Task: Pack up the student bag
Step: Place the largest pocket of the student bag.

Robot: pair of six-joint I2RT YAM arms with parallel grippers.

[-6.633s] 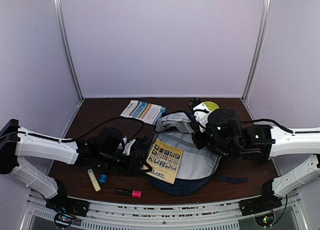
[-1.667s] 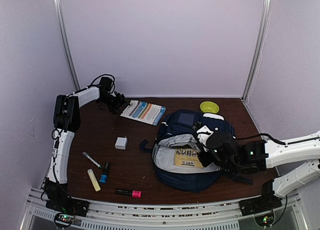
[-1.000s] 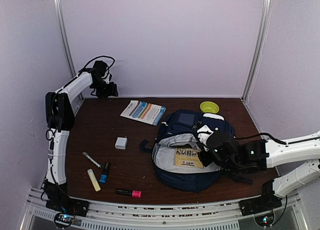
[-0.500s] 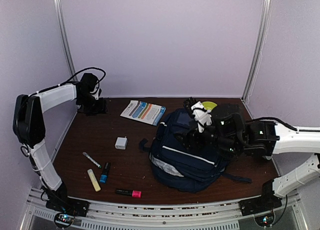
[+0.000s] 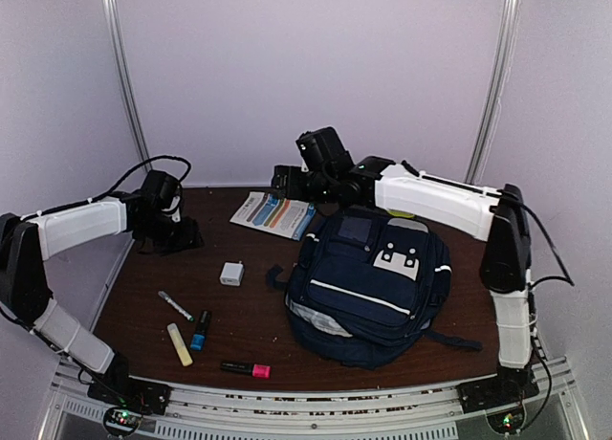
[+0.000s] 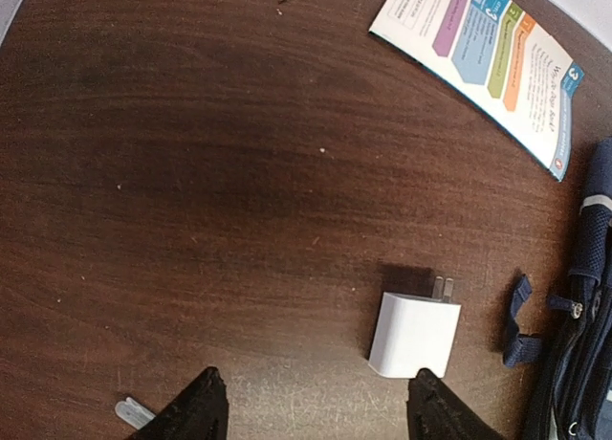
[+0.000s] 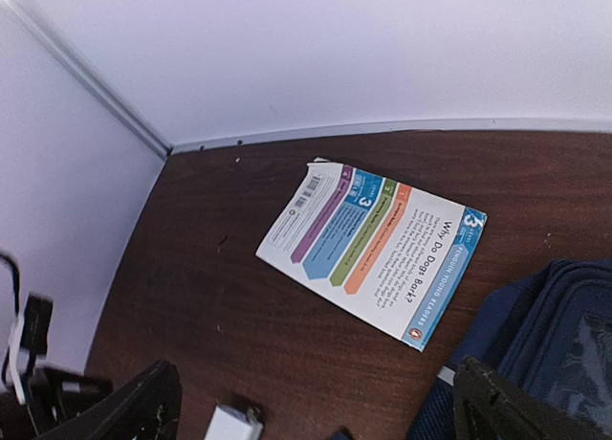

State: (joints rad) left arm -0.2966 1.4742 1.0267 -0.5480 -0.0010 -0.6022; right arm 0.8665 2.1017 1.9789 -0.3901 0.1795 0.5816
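Note:
The student bag (image 5: 368, 287), navy with white stripes and patches, lies on the table at centre right with its front flap down. Its edge shows in the left wrist view (image 6: 588, 297) and in the right wrist view (image 7: 540, 330). My right gripper (image 5: 285, 183) hovers open and empty at the back, above a white striped booklet (image 5: 273, 213) (image 7: 378, 241); its midpoint is (image 7: 320, 411). My left gripper (image 5: 180, 235) (image 6: 316, 411) hangs open and empty over the table's left side. A white charger (image 6: 415, 335) (image 5: 231, 273) lies just ahead of its right fingertip.
A grey pen (image 5: 175, 306), yellow highlighter (image 5: 179, 344), blue marker (image 5: 197, 333) and pink highlighter (image 5: 247, 368) lie at the front left. A navy strap (image 6: 516, 320) sticks out from the bag towards the charger. Walls close in at the back and both sides.
The bag's flap was folded shut over the yellow booklet inside. My right gripper opened, let go and swung back-left over the striped booklet. My left arm came down from the back-left corner.

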